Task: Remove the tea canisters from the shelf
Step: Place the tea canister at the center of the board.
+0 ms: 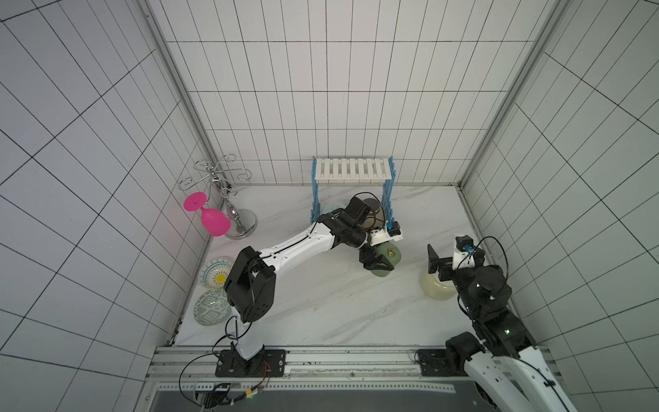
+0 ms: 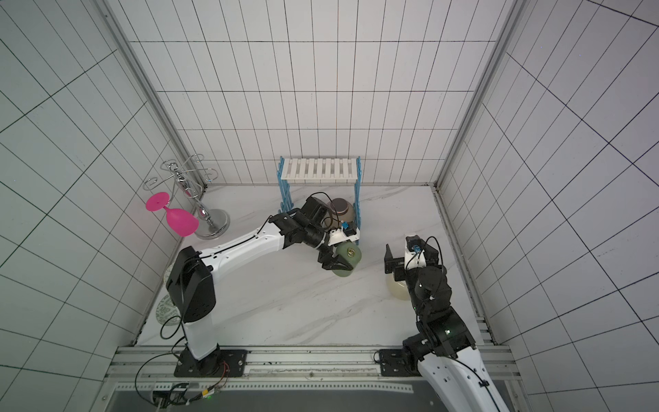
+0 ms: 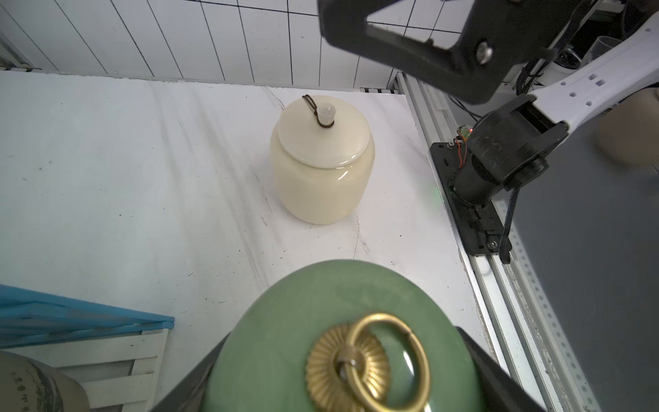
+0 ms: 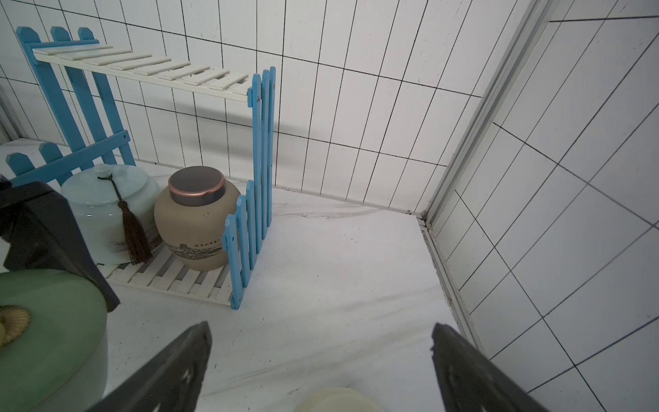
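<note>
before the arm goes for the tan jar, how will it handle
Likely heavy for its size: the tan jar looks like thick ceramic. Its matte, bulging belly probably grips better than glaze. The dark lid may be loose, so tilting could shed it; the shelf's blue side stands close beside it, leaving little room.

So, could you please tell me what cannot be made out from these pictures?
Pale-blue jar: in a top view, mostly hidden behind the left arm.
Sage-green canister: base covered by the left gripper in top views, cut off in wrist views.
Cream jar: lid hidden under the right arm in top views.
Tan jar: writing too small, right wrist view.
</note>
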Robot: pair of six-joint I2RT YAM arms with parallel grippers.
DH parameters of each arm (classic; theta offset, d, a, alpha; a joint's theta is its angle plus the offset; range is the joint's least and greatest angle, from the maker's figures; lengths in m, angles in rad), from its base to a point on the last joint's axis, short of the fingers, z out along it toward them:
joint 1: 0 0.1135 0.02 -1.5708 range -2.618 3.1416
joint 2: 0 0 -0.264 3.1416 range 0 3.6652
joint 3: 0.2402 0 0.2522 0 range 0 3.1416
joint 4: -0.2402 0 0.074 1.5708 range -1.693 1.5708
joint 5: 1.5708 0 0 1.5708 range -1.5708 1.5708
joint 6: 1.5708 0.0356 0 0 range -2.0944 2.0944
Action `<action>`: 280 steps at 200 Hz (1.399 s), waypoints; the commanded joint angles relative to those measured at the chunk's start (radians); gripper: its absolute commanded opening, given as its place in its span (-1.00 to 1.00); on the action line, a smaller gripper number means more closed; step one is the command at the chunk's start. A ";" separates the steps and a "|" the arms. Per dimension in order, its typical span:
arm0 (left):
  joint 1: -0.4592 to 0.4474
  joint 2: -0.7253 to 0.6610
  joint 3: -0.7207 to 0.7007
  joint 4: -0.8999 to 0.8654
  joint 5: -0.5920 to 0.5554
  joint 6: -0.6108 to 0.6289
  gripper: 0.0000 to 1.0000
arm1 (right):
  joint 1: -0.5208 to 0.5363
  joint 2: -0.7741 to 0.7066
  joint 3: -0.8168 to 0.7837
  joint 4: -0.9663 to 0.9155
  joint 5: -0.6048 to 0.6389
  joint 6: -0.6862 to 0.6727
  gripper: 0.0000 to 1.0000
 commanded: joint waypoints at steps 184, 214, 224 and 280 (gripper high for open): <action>-0.070 0.138 -0.262 0.686 -0.093 -0.162 -0.20 | -0.020 0.008 -0.026 0.021 0.006 -0.004 0.98; -0.073 0.153 -0.297 0.775 -0.074 -0.187 -0.18 | -0.022 0.006 -0.027 0.020 0.008 -0.004 0.98; -0.076 0.158 -0.298 0.776 -0.076 -0.186 -0.17 | -0.022 0.005 -0.026 0.021 0.006 -0.004 0.98; -0.093 0.179 -0.312 0.778 -0.067 -0.162 -0.15 | -0.024 0.004 -0.027 0.021 0.008 -0.004 0.98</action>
